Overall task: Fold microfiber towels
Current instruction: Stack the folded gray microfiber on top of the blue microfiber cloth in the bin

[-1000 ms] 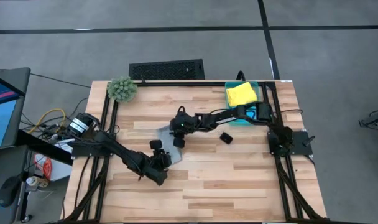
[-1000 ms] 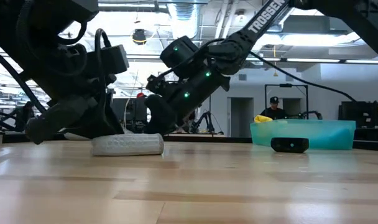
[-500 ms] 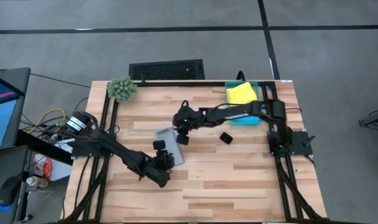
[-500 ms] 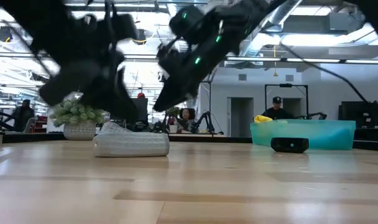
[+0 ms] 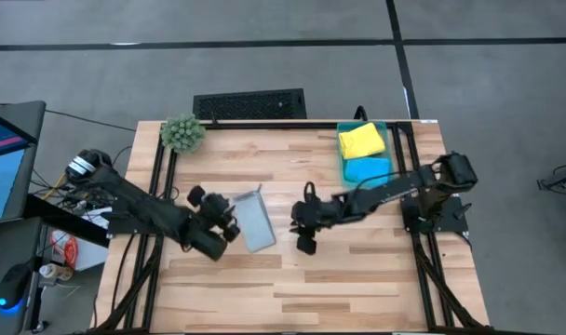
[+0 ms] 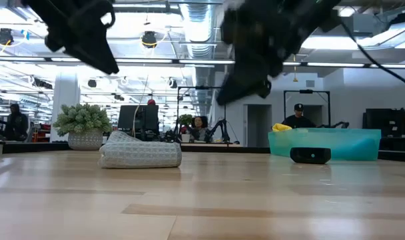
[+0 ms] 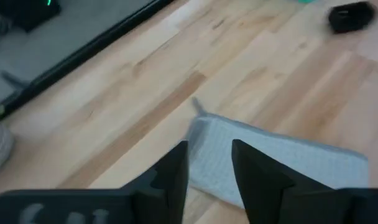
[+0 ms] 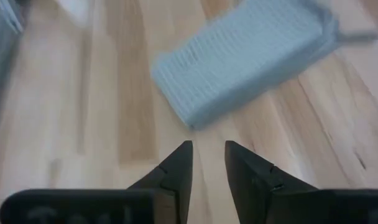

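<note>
A pale grey microfiber towel (image 5: 255,221) lies folded into a narrow oblong on the middle of the wooden table; it also shows in the low view (image 6: 140,152). My left gripper (image 5: 229,221) hovers just to its left, open and empty, with the towel (image 7: 270,162) ahead of its fingers. My right gripper (image 5: 298,220) hovers to the towel's right, open and empty, pointing at the towel (image 8: 245,56). In the low view both grippers, left (image 6: 89,40) and right (image 6: 256,60), are well above the table. A yellow towel (image 5: 360,140) and a blue towel (image 5: 368,171) lie in the teal bin (image 5: 388,149).
A fuzzy green plant (image 5: 182,133) stands at the far left corner. A small black block (image 6: 311,155) sits on the table in front of the teal bin (image 6: 349,143). A black grate (image 5: 249,102) lies beyond the far edge. People show in the room behind.
Both grippers were down at the grey towel and have risen clear of it. My left gripper has drawn back toward the table's left edge, my right gripper toward the right and near edges. The towel stays folded on the table.
</note>
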Motion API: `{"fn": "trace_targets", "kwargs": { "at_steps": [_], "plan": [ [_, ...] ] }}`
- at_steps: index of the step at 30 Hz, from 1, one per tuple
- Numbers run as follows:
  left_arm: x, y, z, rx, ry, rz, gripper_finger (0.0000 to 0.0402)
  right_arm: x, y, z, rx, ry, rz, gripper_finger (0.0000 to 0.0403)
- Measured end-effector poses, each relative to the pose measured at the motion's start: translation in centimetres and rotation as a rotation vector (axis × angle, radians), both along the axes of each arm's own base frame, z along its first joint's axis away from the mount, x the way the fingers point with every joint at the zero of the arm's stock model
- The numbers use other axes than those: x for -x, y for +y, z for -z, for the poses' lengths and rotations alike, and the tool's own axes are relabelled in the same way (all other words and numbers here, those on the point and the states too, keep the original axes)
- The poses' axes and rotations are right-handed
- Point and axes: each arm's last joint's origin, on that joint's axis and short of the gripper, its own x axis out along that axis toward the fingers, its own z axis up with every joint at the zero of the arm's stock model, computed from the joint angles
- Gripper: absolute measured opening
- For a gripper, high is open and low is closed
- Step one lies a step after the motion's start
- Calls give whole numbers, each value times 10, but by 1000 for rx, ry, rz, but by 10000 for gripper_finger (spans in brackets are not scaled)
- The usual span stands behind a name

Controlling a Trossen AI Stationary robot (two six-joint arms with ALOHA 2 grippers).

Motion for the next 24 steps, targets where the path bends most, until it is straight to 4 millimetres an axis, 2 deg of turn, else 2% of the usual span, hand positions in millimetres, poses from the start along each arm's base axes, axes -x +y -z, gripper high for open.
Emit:
{"fn": "trace_targets", "kwargs": {
  "at_steps": [4,12,18,24],
  "plan": [
    [-1,22,8,47,-3,-38,151,7,16,-11,-14,-99,32,123],
    [-10,59,44,99,41,-42,231,9,30,-9,-50,-94,31,167],
    [-5,67,67,165,25,-23,243,13,40,-9,-66,-91,14,183],
    [3,72,90,119,-68,1,243,14,44,-9,-57,-94,11,182]
  ]
}}
